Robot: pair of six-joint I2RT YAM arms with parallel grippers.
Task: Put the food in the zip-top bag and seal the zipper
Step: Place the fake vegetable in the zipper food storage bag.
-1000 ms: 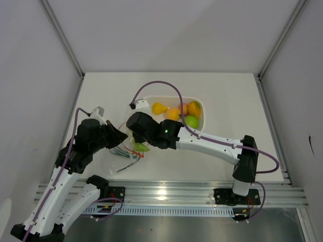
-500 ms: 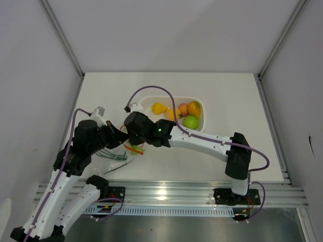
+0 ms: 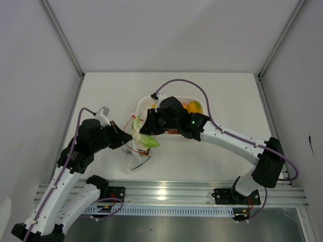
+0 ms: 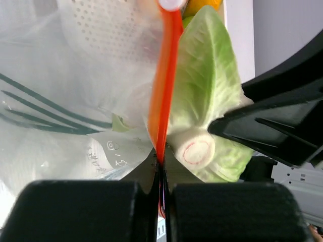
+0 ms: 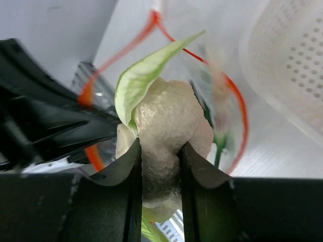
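My left gripper (image 3: 122,139) (image 4: 161,174) is shut on the red-orange zipper (image 4: 166,75) of the clear zip-top bag (image 3: 133,157) (image 4: 55,146) and holds its mouth up. Green stripes are printed on the bag. My right gripper (image 3: 146,128) (image 5: 160,166) is shut on a white cauliflower (image 5: 169,126) (image 4: 194,148) with pale green leaves (image 3: 146,141) (image 4: 207,96), right at the bag's mouth, beside the zipper loop (image 5: 237,111). More food, an orange (image 3: 194,107) among it, sits in the white basket (image 3: 144,101) behind, mostly hidden by the right arm.
The perforated white basket (image 5: 292,60) (image 4: 101,30) stands just behind the bag, almost touching it. The two grippers are close together, the left one's black body (image 5: 45,121) next to the cauliflower. An aluminium rail (image 3: 166,191) runs along the near table edge.
The right wrist has swung back toward the basket, its jaws still on the cauliflower at the bag's mouth. The left gripper has shifted slightly right with the bag.
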